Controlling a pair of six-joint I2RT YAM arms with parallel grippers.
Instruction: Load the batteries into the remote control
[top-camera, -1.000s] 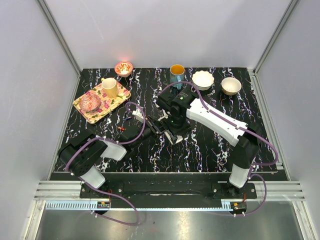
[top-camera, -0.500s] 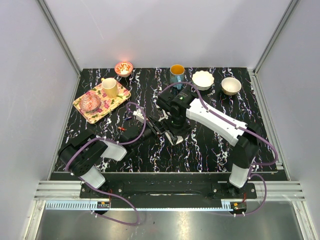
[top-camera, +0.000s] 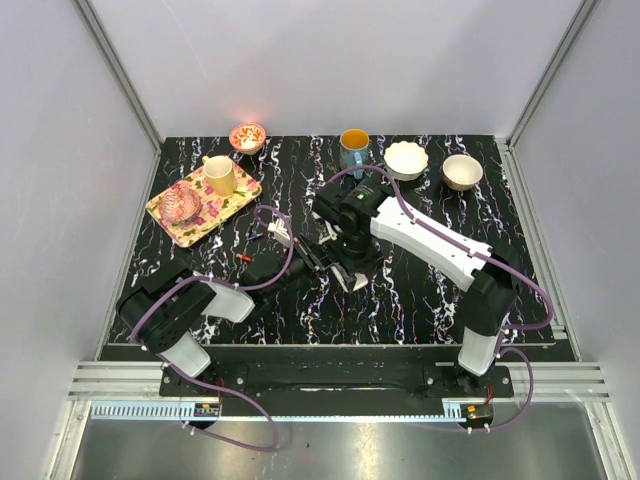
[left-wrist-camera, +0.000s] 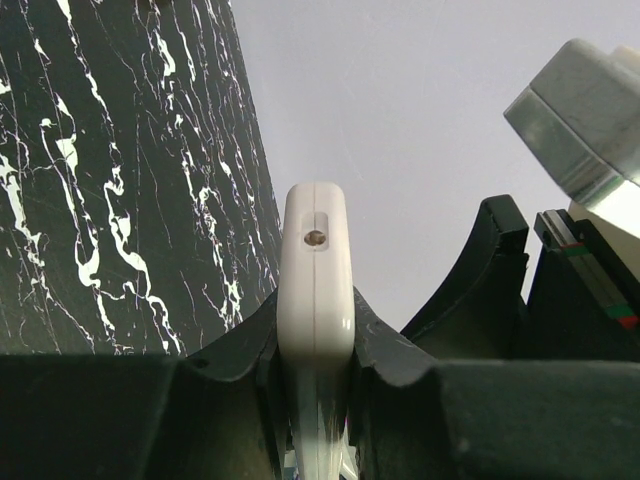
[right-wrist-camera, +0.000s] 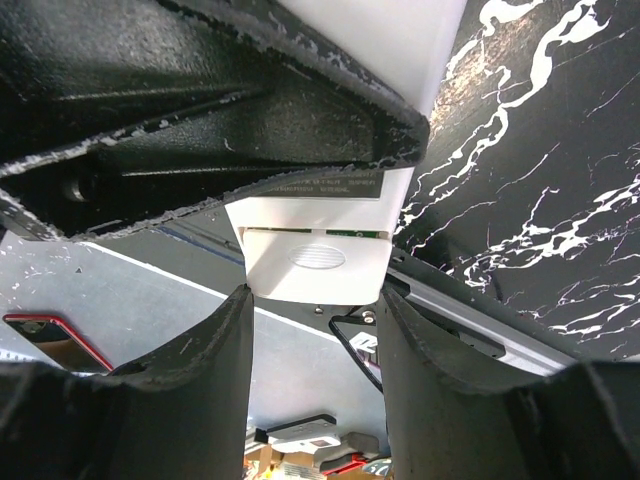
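Left wrist view: clamping the remote control (left-wrist-camera: 315, 250) edge-on in the left gripper (left-wrist-camera: 315, 335), clenching tight on its 2 flat faces and leaving the narrow white end, with a small round emitter, poking out past the fingertips. Holding it over the middle of the black marbled table (top-camera: 400, 300), right beside the right gripper (right-wrist-camera: 315, 315).

Straddling the remote's other end with that right gripper, per the right wrist camera: keeping 2 black fingers apart, 1 at each edge of a white panel bearing an oval thumb mark. Not telling from here whether pinching the panel or merely flanking it.

Finding a tiny reddish battery (top-camera: 243, 259) lying flat on the table just left of the left arm's wrist, apart from both grippers.

Finding further back on the left a floral tray (top-camera: 238, 195) carrying a cream mug (top-camera: 220, 176) and a pink glass dish (top-camera: 183, 203).

Lining the far edge, left to right: a small red-patterned bowl (top-camera: 247, 135), a teal mug (top-camera: 353, 148) with an orange inside, a scalloped white bowl (top-camera: 406, 159) and a tan-lined white bowl (top-camera: 462, 171).
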